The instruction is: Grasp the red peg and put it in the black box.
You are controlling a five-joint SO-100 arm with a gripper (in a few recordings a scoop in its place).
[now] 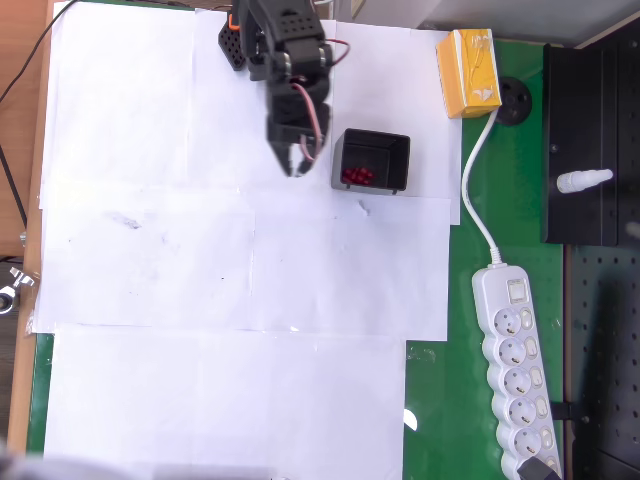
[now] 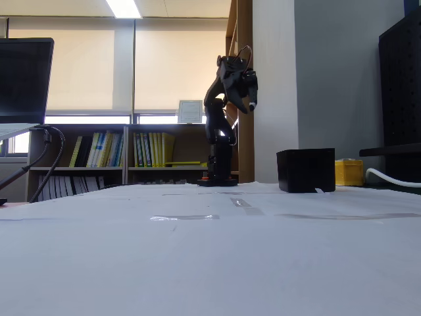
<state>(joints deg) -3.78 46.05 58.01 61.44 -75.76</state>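
Note:
The black box (image 1: 371, 160) stands on the white paper right of the arm, with several dark-red pegs (image 1: 357, 176) lying inside at its near-left corner. In the fixed view the black box (image 2: 306, 170) is an opaque cube and its contents are hidden. My gripper (image 1: 296, 163) hangs just left of the box in the overhead view. It is raised well above the table, pointing down (image 2: 250, 104). Its jaws look closed together, and no red peg shows between them. I see no loose red peg on the paper.
A yellow carton (image 1: 469, 72) sits behind and to the right of the box. A white power strip (image 1: 515, 365) and its cable lie on the green mat at right. A large black panel (image 1: 590, 150) carries a white bottle (image 1: 584, 180). White paper sheets (image 1: 200, 300) cover the table.

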